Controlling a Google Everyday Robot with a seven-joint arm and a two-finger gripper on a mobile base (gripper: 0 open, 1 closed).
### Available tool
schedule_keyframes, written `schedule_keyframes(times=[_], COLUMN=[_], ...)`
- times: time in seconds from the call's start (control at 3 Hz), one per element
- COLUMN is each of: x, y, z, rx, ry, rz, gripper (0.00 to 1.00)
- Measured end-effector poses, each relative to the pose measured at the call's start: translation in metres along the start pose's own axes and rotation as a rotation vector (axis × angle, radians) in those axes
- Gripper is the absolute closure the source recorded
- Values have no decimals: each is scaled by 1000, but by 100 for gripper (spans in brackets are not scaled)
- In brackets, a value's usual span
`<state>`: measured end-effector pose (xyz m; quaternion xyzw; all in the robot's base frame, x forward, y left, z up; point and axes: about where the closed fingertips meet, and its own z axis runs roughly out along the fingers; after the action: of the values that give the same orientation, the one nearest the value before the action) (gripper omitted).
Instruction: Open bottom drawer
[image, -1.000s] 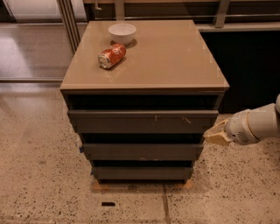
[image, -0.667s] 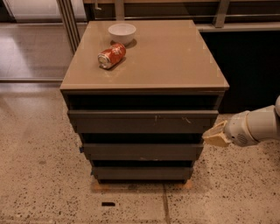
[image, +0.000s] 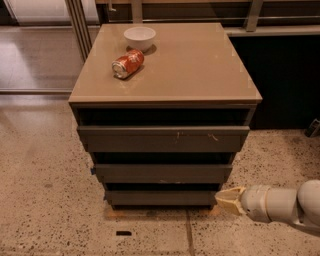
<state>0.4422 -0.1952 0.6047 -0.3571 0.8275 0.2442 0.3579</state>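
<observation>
The tan-topped cabinet (image: 195, 70) has three dark grey drawer fronts. The bottom drawer (image: 160, 198) is the lowest, with a plain flat front, and looks closed. The middle drawer (image: 162, 173) is above it, and the widest top drawer (image: 162, 138) has pale scratch marks. My gripper (image: 226, 199) comes in from the lower right on a white arm. Its tan tip is at the bottom drawer's right end, level with the front.
A white bowl (image: 139, 37) and a red soda can (image: 128, 63) on its side sit on the cabinet top. Speckled floor (image: 45, 200) lies in front and left. A dark wall panel (image: 285, 80) is on the right. A small dark mark (image: 123, 233) lies on the floor.
My gripper has moved down from beside the middle drawer to the right end of the bottom drawer. The drawers have not moved.
</observation>
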Motion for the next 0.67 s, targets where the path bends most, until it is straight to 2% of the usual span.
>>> schedule_keyframes(times=[0.33, 0.67], x=[41, 46], y=[31, 21], z=[48, 63], rx=[13, 59], ry=[-122, -166], rz=[62, 93], gripper=[100, 100])
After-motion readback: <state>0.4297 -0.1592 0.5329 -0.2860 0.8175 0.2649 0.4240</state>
